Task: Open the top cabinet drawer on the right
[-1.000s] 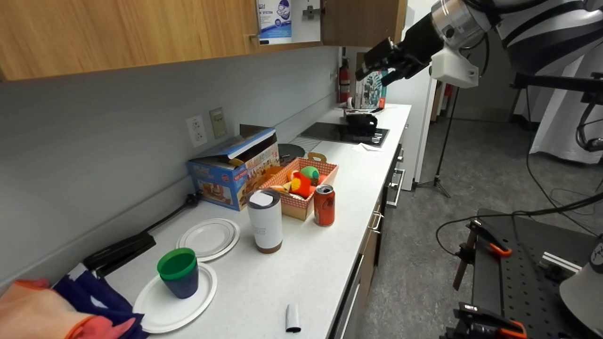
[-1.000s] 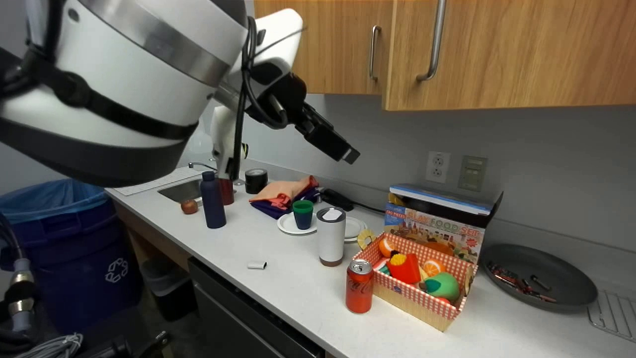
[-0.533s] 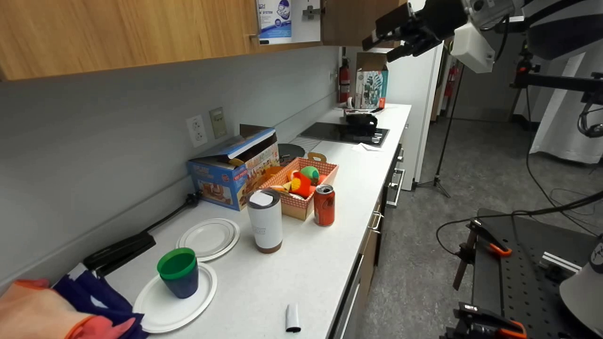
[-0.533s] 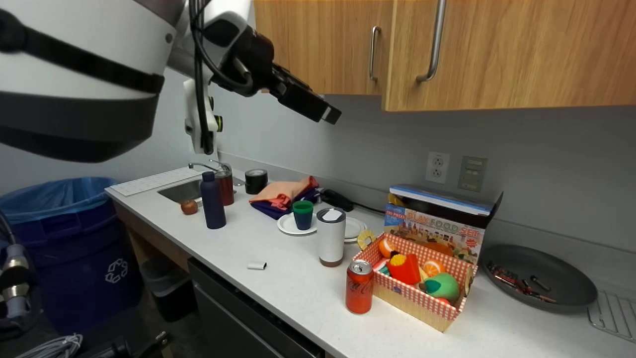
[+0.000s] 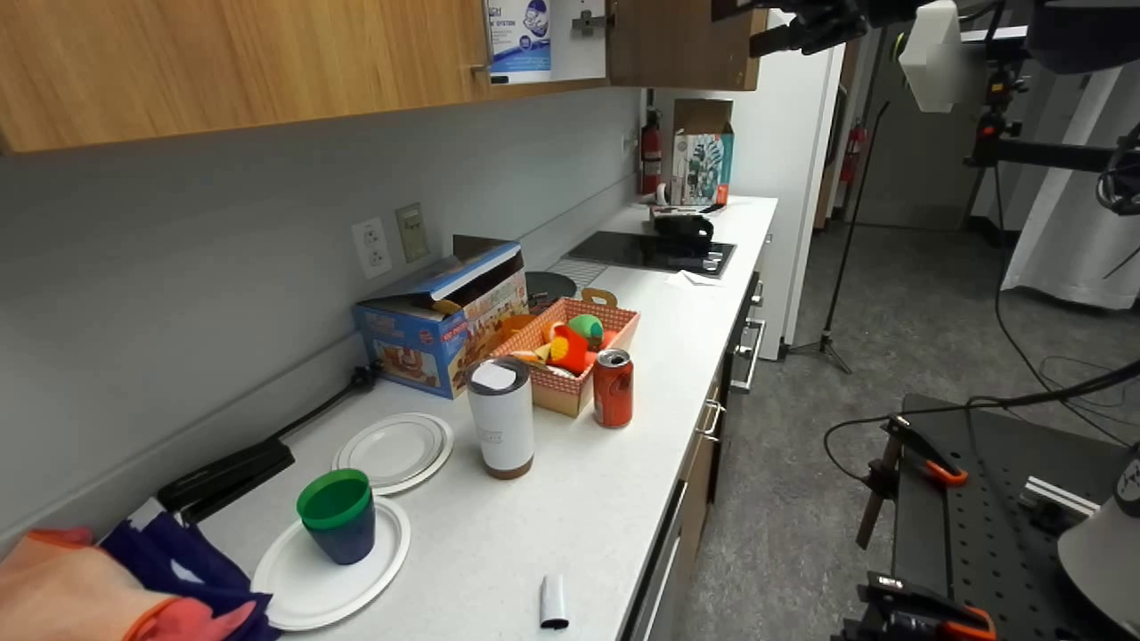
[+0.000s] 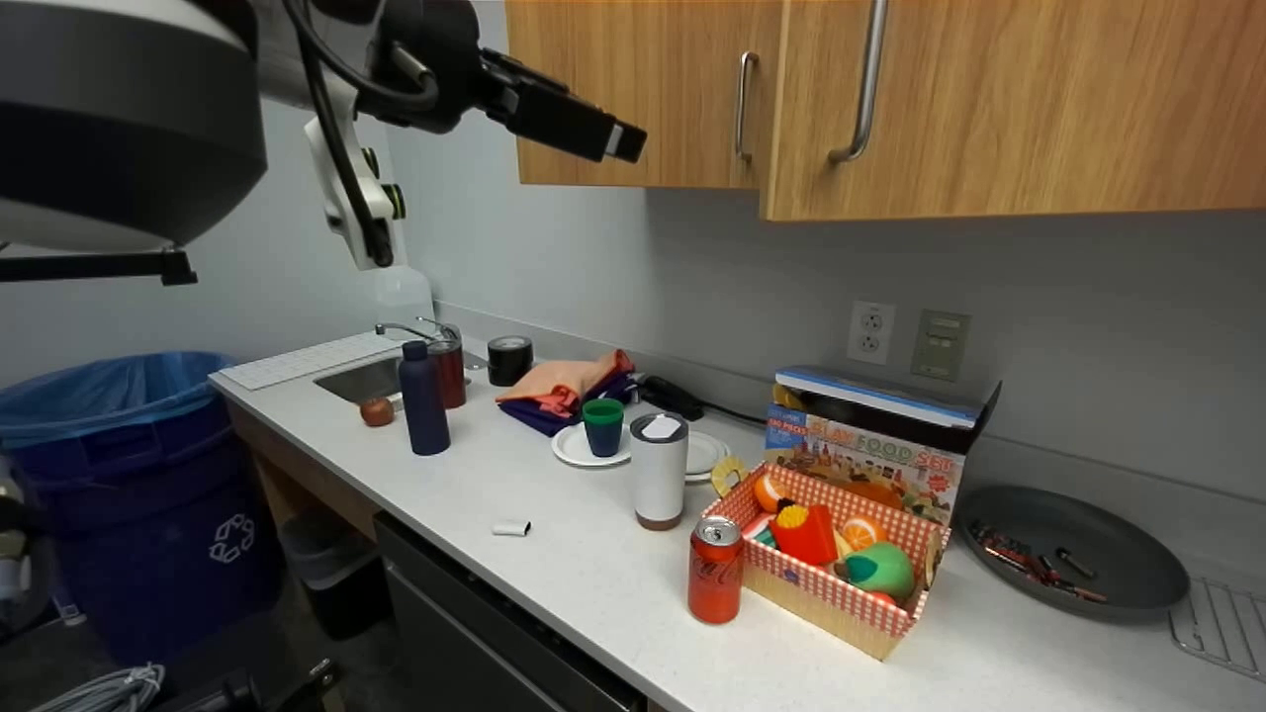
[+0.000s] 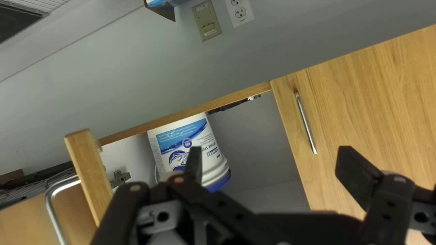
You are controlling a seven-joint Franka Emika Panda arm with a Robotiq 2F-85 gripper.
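Observation:
The upper wooden cabinet's right door (image 6: 1029,109), with a silver handle (image 6: 868,79), stands swung open; its inner face (image 5: 681,44) shows in an exterior view. The left door (image 6: 633,109), with its handle (image 6: 744,107), is closed. The wrist view appears upside down and shows the open door's edge (image 7: 90,177), its handle (image 7: 51,200), the closed door (image 7: 368,102) and its handle (image 7: 305,122). A white bucket (image 7: 190,146) sits inside the cabinet. My gripper (image 7: 272,163) is open and empty, facing the cabinet opening; it also shows in both exterior views (image 5: 737,27) (image 6: 625,141), touching no handle.
On the counter (image 6: 554,583) below stand a white tumbler (image 6: 660,470), a red can (image 6: 715,571), a basket of play food (image 6: 831,603), a play food box (image 6: 870,455), plates with stacked cups (image 6: 602,427), a dark bottle (image 6: 423,400) and a pan (image 6: 1078,554).
My arm and gripper have risen; they move up and to the right in an exterior view and up and to the left in another. The cabinet doors and counter items have not visibly moved.

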